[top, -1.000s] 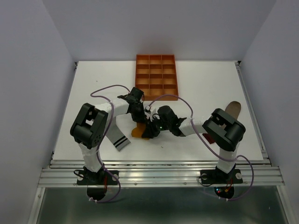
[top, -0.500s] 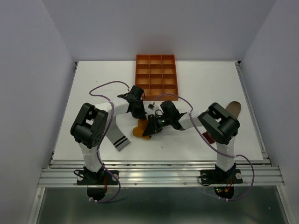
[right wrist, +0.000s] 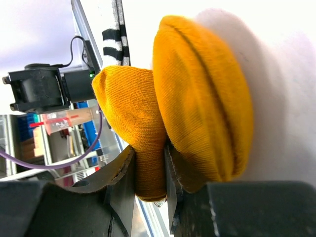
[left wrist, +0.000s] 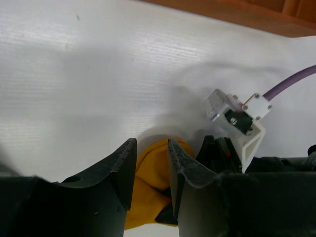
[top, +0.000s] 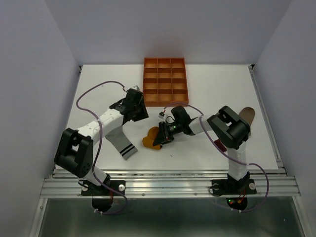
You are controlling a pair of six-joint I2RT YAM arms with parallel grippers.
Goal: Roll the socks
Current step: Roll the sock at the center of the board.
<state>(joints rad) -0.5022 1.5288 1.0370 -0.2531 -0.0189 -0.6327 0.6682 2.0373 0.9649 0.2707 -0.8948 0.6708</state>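
The mustard yellow sock (top: pixel 149 139) lies bunched into a thick roll just left of the table's middle. My right gripper (top: pixel 159 138) is shut on a fold of it; in the right wrist view the cloth (right wrist: pixel 197 89) bulges past the fingers (right wrist: pixel 122 175). My left gripper (top: pixel 140 111) hovers up and left of the roll, open and apart from it, with the yellow sock (left wrist: pixel 150 173) showing beyond the gap between its fingers (left wrist: pixel 123 163). A grey sock (top: pixel 120 139) with black-white stripes lies flat to the left. The taupe-brown sock (top: pixel 246 115) shows behind the right arm.
The orange compartmented tray (top: pixel 165 81) stands at the back centre, its near edge (left wrist: pixel 247 12) close above my left gripper. Purple cables loop over both arms. The right wrist's white camera housing (left wrist: pixel 237 116) sits close to the left fingers.
My left gripper has let go of the yellow sock, opened, and pulled back up and to the left. The right gripper stayed shut on the sock and shifted slightly right.
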